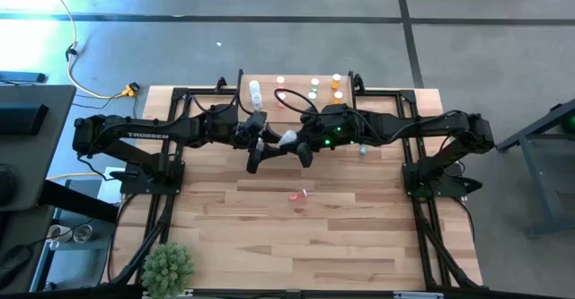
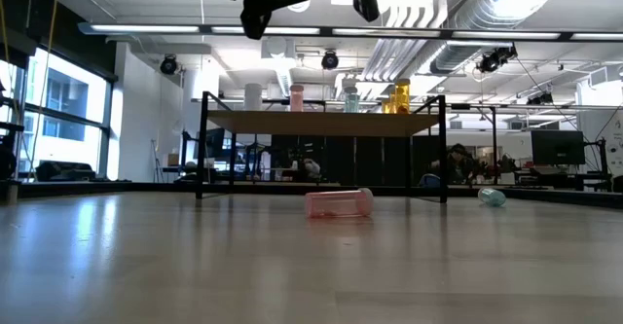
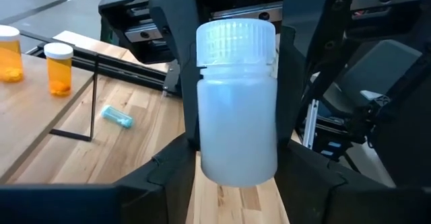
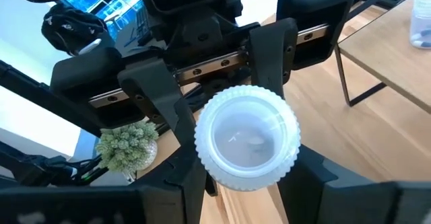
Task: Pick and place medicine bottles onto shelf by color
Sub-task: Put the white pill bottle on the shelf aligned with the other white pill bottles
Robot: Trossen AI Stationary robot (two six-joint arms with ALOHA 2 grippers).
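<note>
A white medicine bottle [image 1: 287,139] hangs above the table's middle, between both grippers. On the left, the left gripper [image 1: 256,155] has its fingers [image 4: 158,96] around the bottle; whether they press it I cannot tell. On the right, the right gripper [image 1: 301,148] is at its cap end. A pink bottle [image 2: 339,202] lies on the table [image 1: 359,236], and 8 bottles stand on the shelf [image 1: 296,88] behind.

A translucent milky-white plastic bottle [image 3: 237,116] has a ribbed white cap [image 4: 247,138]. The light wood plank counter [image 1: 269,236] shows pale streaked grain. On it lie a translucent pink bottle [image 2: 339,202] and a teal one [image 2: 493,197]. Two orange bottles [image 3: 59,69] have white caps. The spiky plant [image 1: 168,267] is green.
</note>
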